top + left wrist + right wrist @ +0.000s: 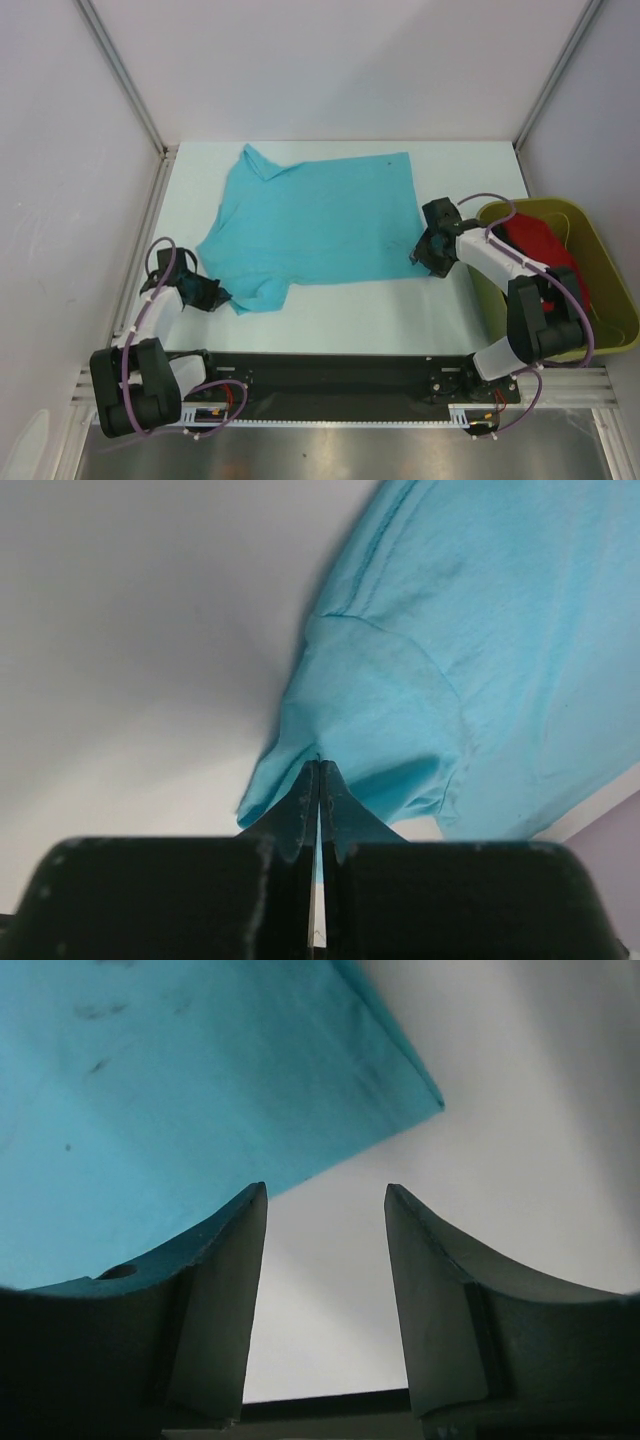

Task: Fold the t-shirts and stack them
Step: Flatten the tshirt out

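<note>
A turquoise t-shirt [310, 225] lies spread flat on the white table, collar at the far left. My left gripper [212, 294] is at its near-left sleeve [380, 720]. The jaws are pressed together, and the sleeve's edge bunches around the fingertips [305, 790]. My right gripper [424, 257] is open and empty, low over the table beside the shirt's near-right hem corner [420, 1095]. Only bare table shows between its fingers [225, 1260]. A red t-shirt [535, 245] lies bunched in the tub at the right.
An olive-green plastic tub [612, 290] stands at the table's right edge, beside the right arm. White walls with metal frame posts close in the back and sides. The black arm base rail [320, 375] runs along the near edge.
</note>
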`<control>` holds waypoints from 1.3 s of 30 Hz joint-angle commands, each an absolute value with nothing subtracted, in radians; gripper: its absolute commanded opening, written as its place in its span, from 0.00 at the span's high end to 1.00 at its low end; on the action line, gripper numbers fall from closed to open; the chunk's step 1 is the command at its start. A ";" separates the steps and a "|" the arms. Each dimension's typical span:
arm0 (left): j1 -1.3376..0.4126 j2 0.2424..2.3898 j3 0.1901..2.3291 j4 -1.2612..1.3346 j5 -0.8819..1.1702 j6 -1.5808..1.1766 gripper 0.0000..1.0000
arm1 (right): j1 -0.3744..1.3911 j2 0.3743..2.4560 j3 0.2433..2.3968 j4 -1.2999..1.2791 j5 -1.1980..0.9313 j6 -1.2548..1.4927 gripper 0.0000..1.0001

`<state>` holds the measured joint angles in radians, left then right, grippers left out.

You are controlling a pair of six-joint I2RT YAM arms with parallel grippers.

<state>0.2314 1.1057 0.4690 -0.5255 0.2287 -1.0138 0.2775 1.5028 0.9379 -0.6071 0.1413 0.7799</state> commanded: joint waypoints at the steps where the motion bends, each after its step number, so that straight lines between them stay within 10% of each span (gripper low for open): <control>1: 0.223 1.082 0.552 -0.527 0.195 -0.936 1.00 | 0.301 1.531 0.937 -0.580 0.263 0.972 0.45; 39: 0.077 1.081 0.807 -0.660 -0.031 -0.693 0.99 | 0.348 1.716 0.969 -0.612 0.525 1.026 0.63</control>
